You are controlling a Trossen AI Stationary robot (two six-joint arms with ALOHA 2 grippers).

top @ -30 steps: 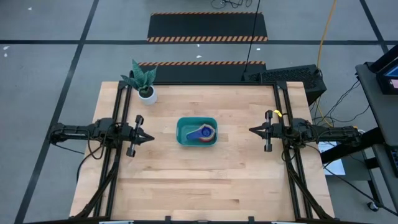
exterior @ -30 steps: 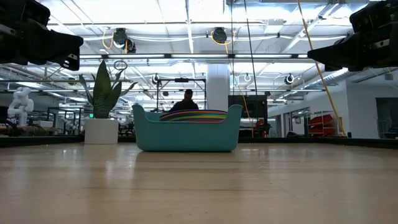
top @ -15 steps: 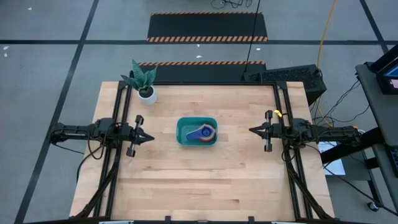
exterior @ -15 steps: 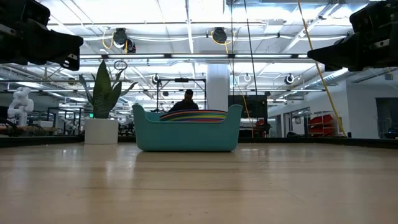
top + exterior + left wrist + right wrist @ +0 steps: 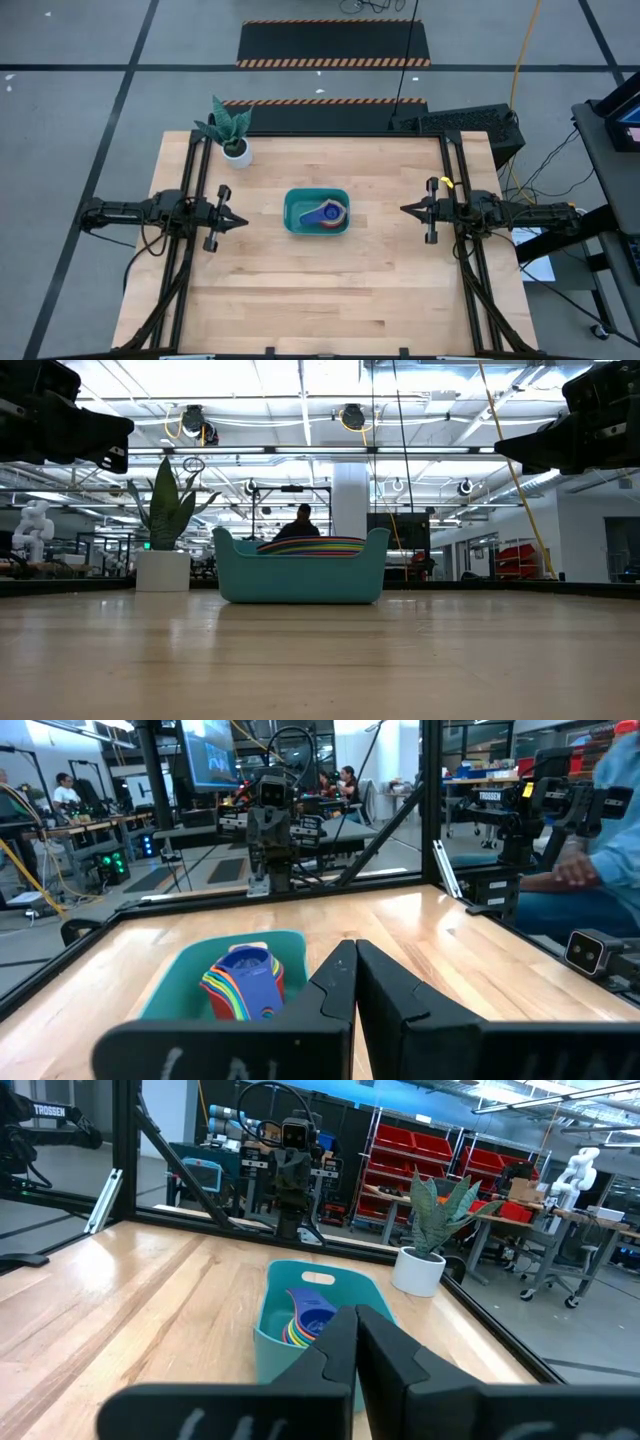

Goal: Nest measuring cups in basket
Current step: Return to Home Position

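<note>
The teal basket (image 5: 316,211) stands on the table's middle, its bottom flat on the wood. The measuring cups (image 5: 327,212) sit stacked one inside another within it, a blue one on top; their coloured rims (image 5: 312,546) show above the basket's low side, and their fanned handles (image 5: 245,988) show in the left wrist view. My left gripper (image 5: 243,222) hovers shut at the table's left, pointing level at the basket. My right gripper (image 5: 403,209) hovers shut at the right, facing it too. Both are well clear of the basket.
A small white pot with a green plant (image 5: 233,139) stands at the table's far left corner. Black frame rails (image 5: 190,190) run along both sides under the arms. A person in a blue sleeve (image 5: 610,830) sits beyond the table's near side.
</note>
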